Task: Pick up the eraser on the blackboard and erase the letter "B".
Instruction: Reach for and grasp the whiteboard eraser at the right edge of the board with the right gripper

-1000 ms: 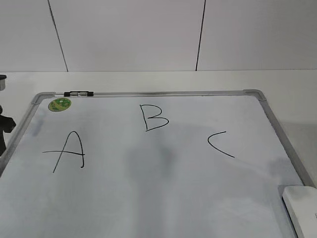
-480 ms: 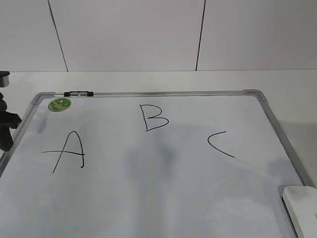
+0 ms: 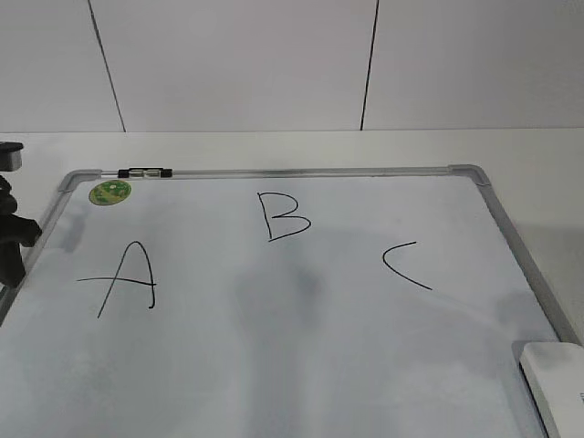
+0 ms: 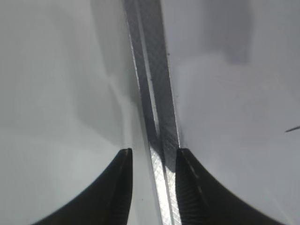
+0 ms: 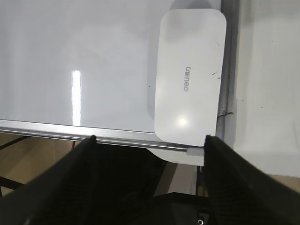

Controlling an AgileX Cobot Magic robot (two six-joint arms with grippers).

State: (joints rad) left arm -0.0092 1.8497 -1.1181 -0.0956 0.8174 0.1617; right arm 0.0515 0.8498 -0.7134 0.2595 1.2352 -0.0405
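The eraser point(image 3: 558, 383) lies flat in the blackboard's point(image 3: 301, 365) near right corner, against the grey frame, untouched. The letter "B" point(image 3: 282, 216) stands intact near the board's far edge, between the "A" point(image 3: 128, 278) and the "C" point(image 3: 406, 265), with a green magnet point(image 3: 109, 192) at the far left corner. The right gripper point(image 5: 150, 140) hovers spread wide above the eraser. The left gripper point(image 4: 152, 154), parted, straddles the board's left frame rail point(image 4: 157, 93).

Left pincer point(image 4: 152, 159) fingers are black and tapered (inner faces finely ribbed); right pincer point(image 5: 150, 140) matches.
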